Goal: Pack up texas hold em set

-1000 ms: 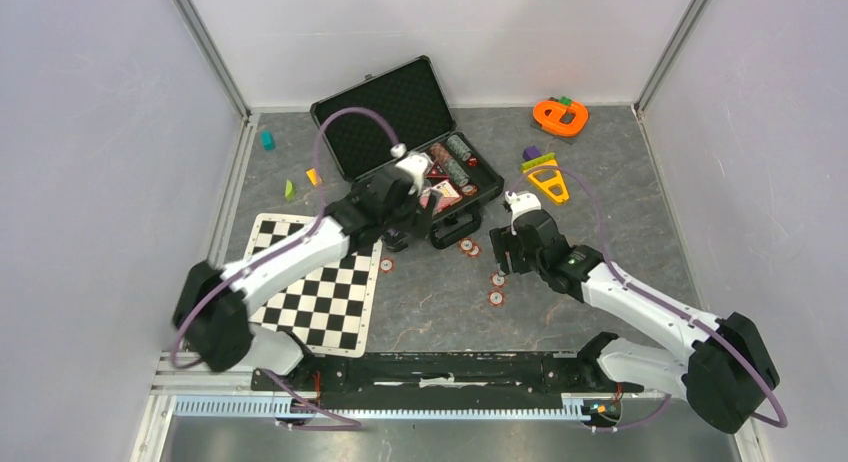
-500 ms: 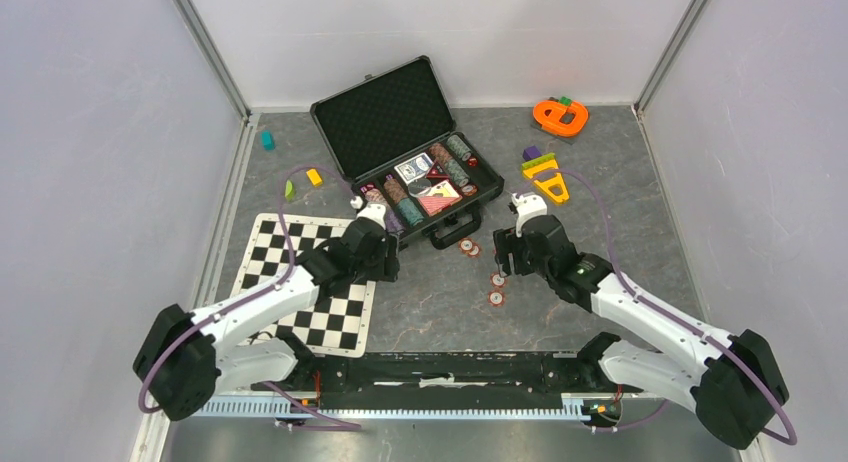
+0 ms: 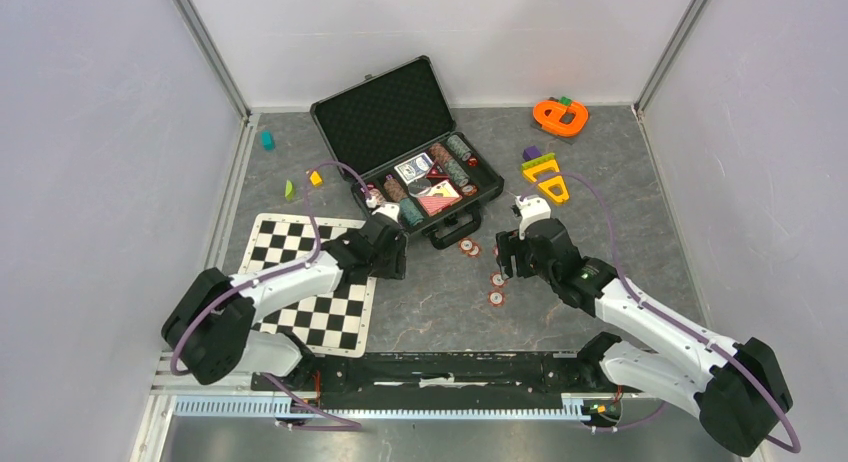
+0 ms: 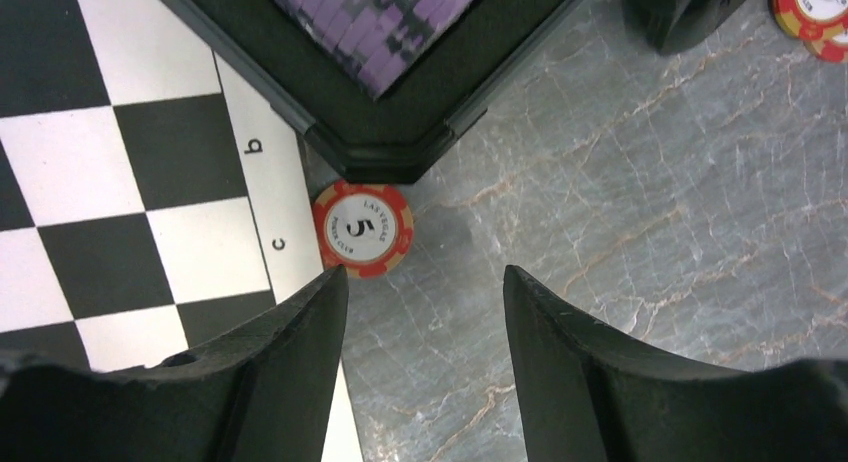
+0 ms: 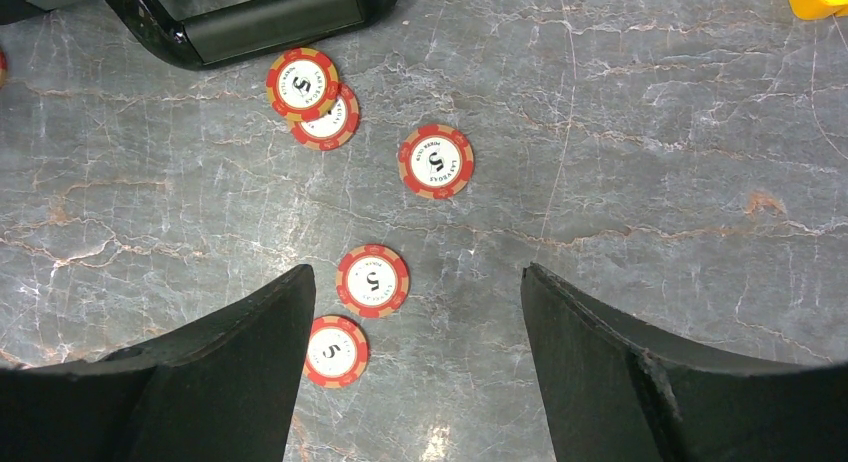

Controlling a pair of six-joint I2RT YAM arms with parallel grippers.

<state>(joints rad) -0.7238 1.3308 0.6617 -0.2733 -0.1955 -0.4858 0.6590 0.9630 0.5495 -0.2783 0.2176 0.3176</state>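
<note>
1. The left jaws are seen parted, with nothing held between them.
2. A red-white poker chip (image 4: pixel 363 228) lies flat just beyond their tips, left of centre in the left wrist view. It sits at the briefcase (image 4: pixel 385 147) corner and the checkered mat (image 4: pixel 120 182) edge.
3. That chip is judged light, thin, stiff and slippery, so it is best pinched across its rim.
4. The right jaws are spread wide and empty above several loose chips (image 5: pixel 373 280) scattered on the tabletop (image 5: pixel 650 182), below the case handle (image 5: pixel 270 22) at upper left.
</note>
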